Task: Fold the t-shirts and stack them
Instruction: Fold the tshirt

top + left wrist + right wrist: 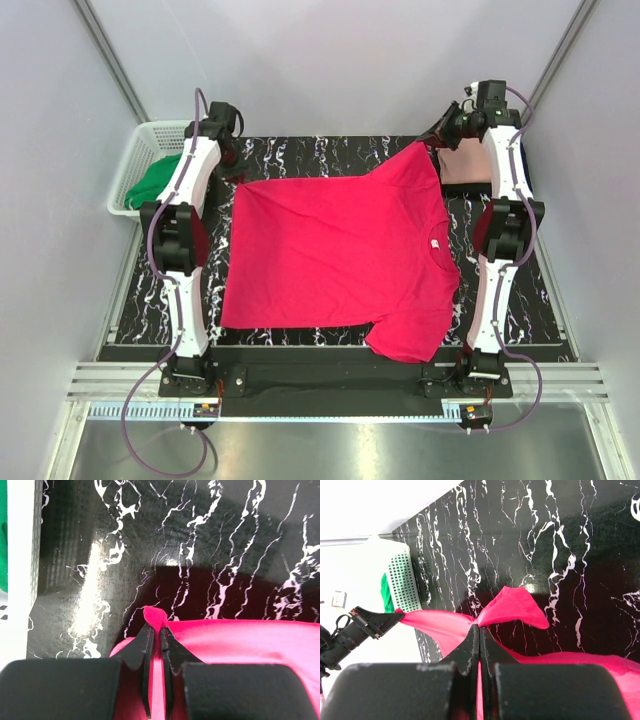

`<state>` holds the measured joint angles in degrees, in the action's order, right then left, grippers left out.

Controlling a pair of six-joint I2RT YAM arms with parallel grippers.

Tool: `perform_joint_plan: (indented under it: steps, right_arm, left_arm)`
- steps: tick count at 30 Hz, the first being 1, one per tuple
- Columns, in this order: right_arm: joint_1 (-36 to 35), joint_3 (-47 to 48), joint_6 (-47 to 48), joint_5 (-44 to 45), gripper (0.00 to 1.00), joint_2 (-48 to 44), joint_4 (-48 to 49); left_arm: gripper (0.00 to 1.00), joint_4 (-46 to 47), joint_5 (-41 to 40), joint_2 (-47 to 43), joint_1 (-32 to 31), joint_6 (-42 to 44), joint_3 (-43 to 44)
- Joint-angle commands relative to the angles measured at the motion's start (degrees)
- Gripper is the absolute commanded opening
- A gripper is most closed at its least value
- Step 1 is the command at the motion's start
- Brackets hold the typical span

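Note:
A bright crimson-pink t-shirt (340, 250) lies spread over the black marbled table (330, 155), its near sleeve hanging over the front edge. My left gripper (228, 160) is shut on the shirt's far left corner; in the left wrist view a small tuft of cloth (154, 616) pokes out past the gripper (156, 626). My right gripper (441, 135) is shut on the far right sleeve, whose flap (515, 607) folds out beyond the gripper (479, 626). The far edge is lifted and stretched between both grippers. A pale salmon-pink t-shirt (466, 165) lies at the back right.
A white perforated basket (140, 150) with a green cloth (155, 182) stands off the table's far left corner. Both arms run along the table's left and right sides. Grey walls close in on either side.

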<state>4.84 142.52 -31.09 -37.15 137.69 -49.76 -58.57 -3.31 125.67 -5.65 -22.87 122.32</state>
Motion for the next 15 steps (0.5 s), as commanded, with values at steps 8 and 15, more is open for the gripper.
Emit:
perform_joint_plan:
  steps: [8, 15]
  right_arm:
    - [0.9, -0.8, 0.5, -1.1, 0.00, -6.2, 0.2]
    - [0.9, -1.8, 0.4, -1.6, 0.00, -6.6, 0.2]
  left_arm:
    - [0.00, 1.3, -2.7, -5.4, 0.8, 2.4, -0.9]
    - [0.00, 1.3, -1.1, -5.6, 0.8, 1.6, -2.3]
